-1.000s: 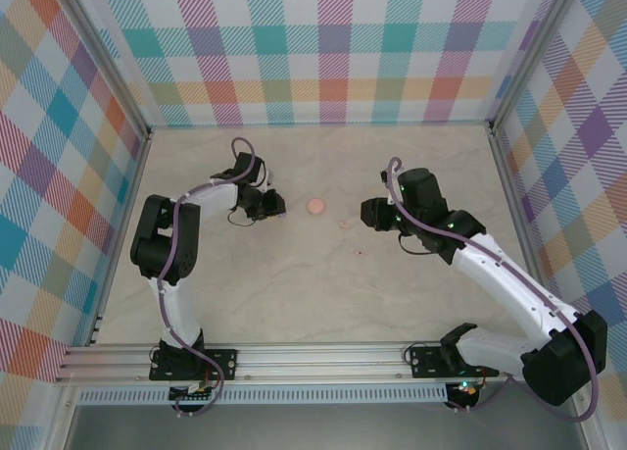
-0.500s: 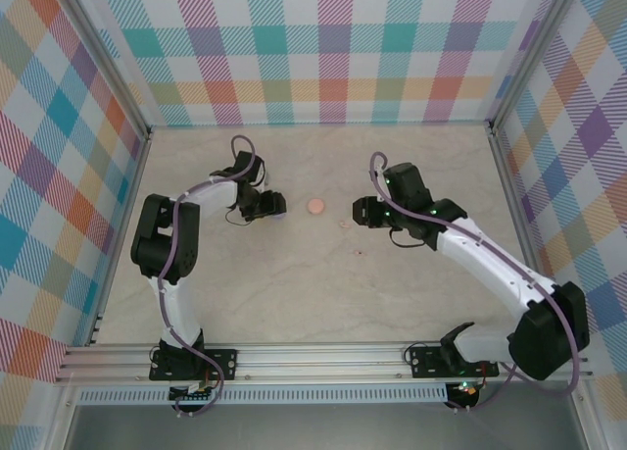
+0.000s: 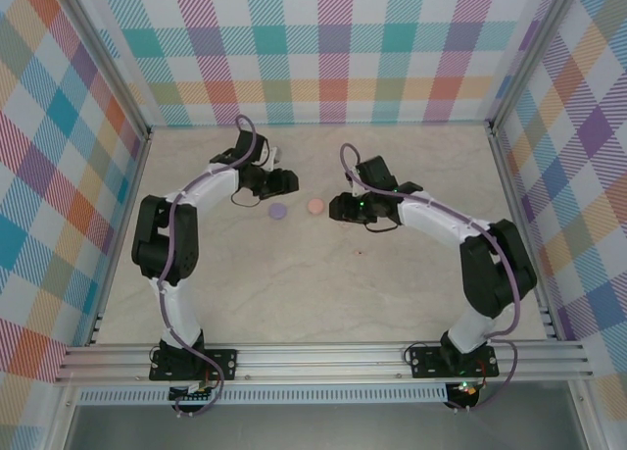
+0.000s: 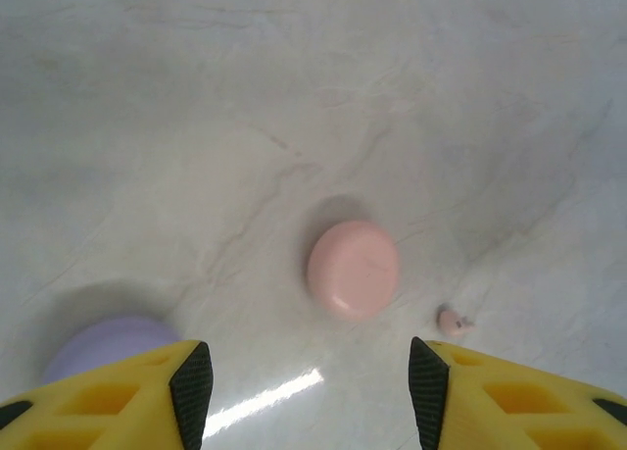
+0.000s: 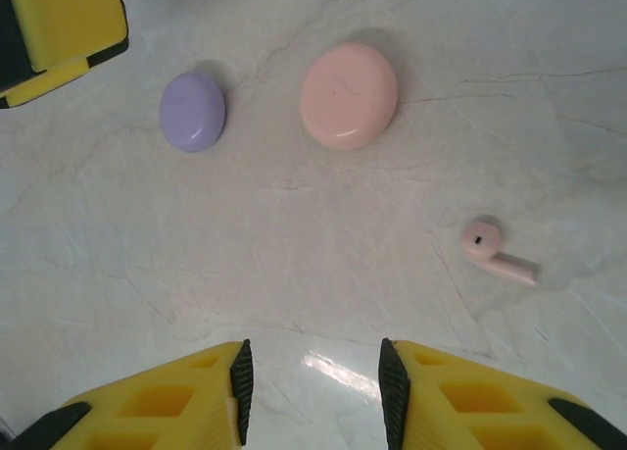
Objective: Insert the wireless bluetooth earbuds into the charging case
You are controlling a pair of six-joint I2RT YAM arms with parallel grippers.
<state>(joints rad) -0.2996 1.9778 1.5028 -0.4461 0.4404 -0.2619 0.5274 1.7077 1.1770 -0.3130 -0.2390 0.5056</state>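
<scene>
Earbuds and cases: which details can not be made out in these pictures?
Left wrist view: purple case, half hidden by a finger of the left end effector.
Left wrist view: pink earbud, blurred; its shape is unclear.
Top view: reddish speck, too small to name.
Right wrist view: pink case is shut; its inside is hidden.

In the right wrist view we see a pink case [image 5: 348, 95] at upper centre, a lilac case [image 5: 192, 111] to its left and a pink earbud [image 5: 495, 251] at right. The table [image 5: 294, 254] is cream with grey veins. The fingers [image 5: 167, 406] are yellow with black pads, and the walls [image 3: 333, 48] are pastel plaid.
</scene>
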